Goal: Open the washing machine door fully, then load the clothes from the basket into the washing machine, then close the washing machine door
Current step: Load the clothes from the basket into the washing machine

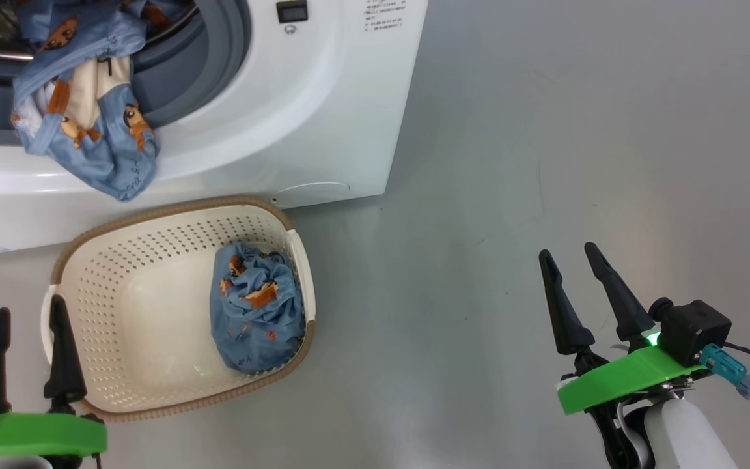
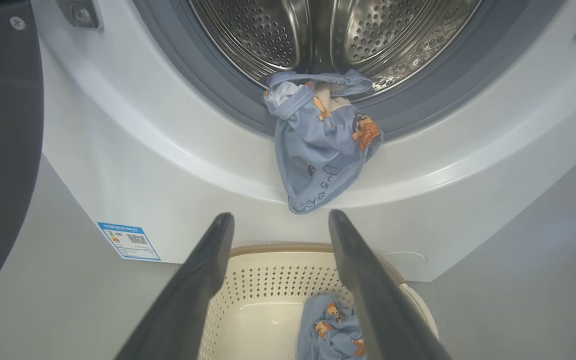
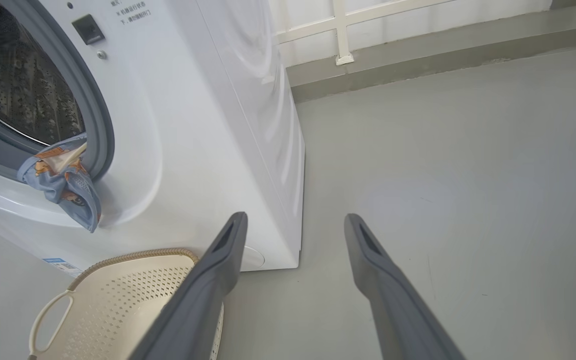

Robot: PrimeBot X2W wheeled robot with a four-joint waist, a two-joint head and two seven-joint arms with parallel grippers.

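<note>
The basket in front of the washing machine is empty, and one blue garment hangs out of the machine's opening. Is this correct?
Not quite. The basket is not empty: a blue bundle of clothes lies inside it, as the head view shows. The rest is correct: one blue garment hangs out of the opening of the washing machine.

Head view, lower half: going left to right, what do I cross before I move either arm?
left gripper, fingers apart → basket → blue clothes bundle, lying in the basket's right end → bare floor → right gripper, fingers apart
</note>
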